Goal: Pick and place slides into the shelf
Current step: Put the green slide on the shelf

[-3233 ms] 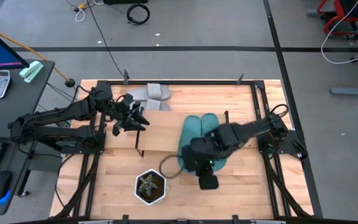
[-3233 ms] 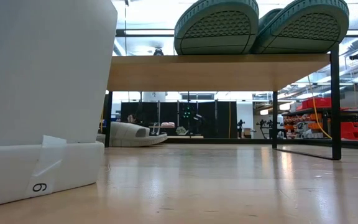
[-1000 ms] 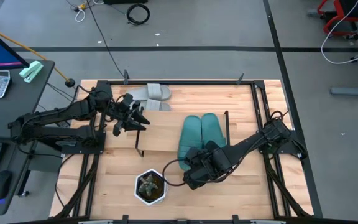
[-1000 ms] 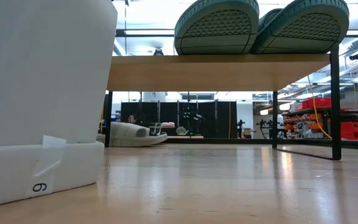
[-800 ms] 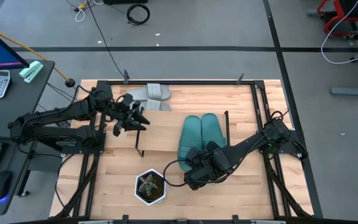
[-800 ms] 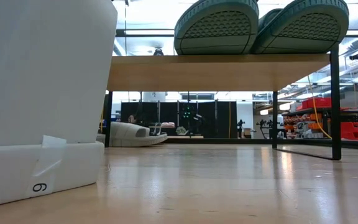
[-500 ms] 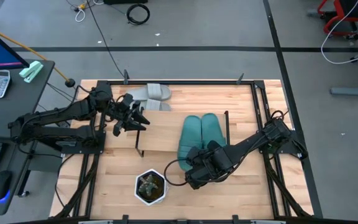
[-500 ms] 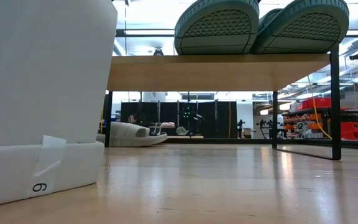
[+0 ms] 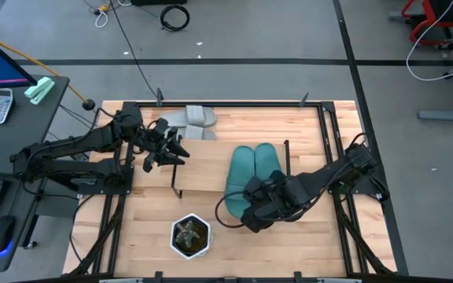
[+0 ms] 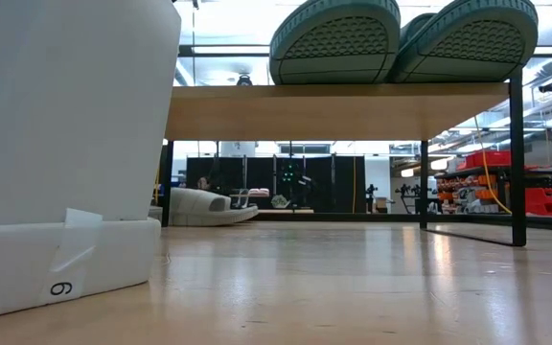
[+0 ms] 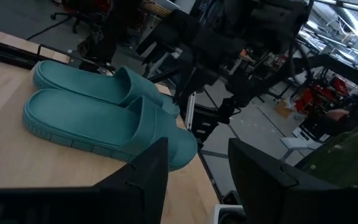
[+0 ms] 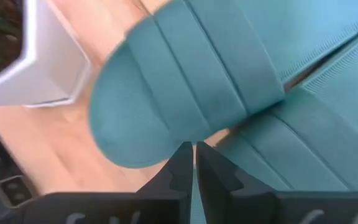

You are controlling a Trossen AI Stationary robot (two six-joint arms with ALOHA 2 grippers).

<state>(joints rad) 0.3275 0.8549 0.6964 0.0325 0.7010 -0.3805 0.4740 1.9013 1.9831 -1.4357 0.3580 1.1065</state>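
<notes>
Four slides are counted: two teal slides (image 9: 252, 171) lying side by side on the one shelf (image 9: 203, 192), and two light grey slides (image 9: 193, 118) on the desk (image 9: 305, 244) behind it. One white planter (image 9: 190, 237) holding a small plant stands on the desk. Two robot arms are present, one at each side.

Matt, ribbed teal rubber slides (image 9: 252, 173) lie on the smooth pale wooden shelf board (image 10: 333, 110) with thin black metal legs (image 10: 516, 158); the light wooden worktop (image 10: 353, 287) shines glossy.
</notes>
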